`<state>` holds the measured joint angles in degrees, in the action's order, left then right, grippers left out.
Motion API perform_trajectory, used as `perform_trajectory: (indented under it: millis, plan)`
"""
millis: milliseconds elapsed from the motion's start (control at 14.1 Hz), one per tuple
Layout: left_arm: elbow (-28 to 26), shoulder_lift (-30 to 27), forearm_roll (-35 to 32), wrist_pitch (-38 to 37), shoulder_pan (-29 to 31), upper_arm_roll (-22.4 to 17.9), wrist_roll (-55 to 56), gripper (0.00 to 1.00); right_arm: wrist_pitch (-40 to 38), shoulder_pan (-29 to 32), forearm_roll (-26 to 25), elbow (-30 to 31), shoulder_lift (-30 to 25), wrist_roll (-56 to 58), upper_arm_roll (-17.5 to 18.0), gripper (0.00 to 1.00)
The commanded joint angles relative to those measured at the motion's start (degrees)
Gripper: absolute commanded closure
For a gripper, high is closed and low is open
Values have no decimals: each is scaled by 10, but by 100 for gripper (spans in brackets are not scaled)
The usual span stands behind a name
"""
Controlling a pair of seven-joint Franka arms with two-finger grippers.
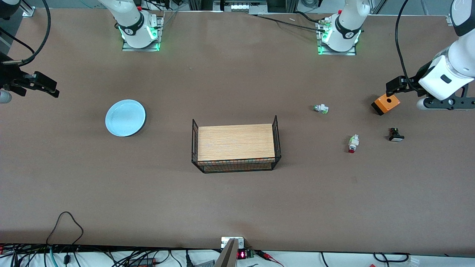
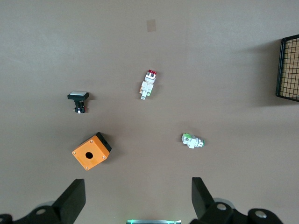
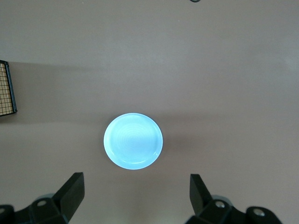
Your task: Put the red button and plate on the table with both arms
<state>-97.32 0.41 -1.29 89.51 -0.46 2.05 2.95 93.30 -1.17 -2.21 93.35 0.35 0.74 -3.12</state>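
Plate (image 1: 125,118) and red button (image 1: 353,143) both lie on the brown surface (image 1: 237,200), well apart, the plate toward the right arm's end and the button toward the left arm's end. The plate is pale blue, round and shallow, and holds nothing; in the right wrist view (image 3: 133,140) its face is bare.

Between the two stands a black wire rack (image 1: 236,148) with a wooden top, nothing on that top. What lies under the top inside the wire cannot be made out.

An orange box (image 1: 386,104) with a round hole in its upper face sits near the left end effector (image 1: 399,83). A black part with a white cap (image 1: 396,135) lies nearer the front camera than the box. The button rests on its side, red cap pointing toward the front camera. A white part with a green tip (image 1: 321,108) lies farther from the front camera than the button.

The left end effector hangs over the surface beside the orange box, fingers spread wide, gripping nothing. The right end effector (image 1: 37,86) hangs over the surface's edge near the plate, fingers also spread wide and empty.
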Motion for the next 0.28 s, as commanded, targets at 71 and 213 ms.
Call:
perform_trajectory:
  millis: [71,213]
  plan:
    - [8,-1,4,-11,5,3,-15,0,-13,4,6,-12,3,-3,1,0]
    - [8,-1,4,-11,5,3,-15,0,-13,3,5,-12,3,-2,2,0]
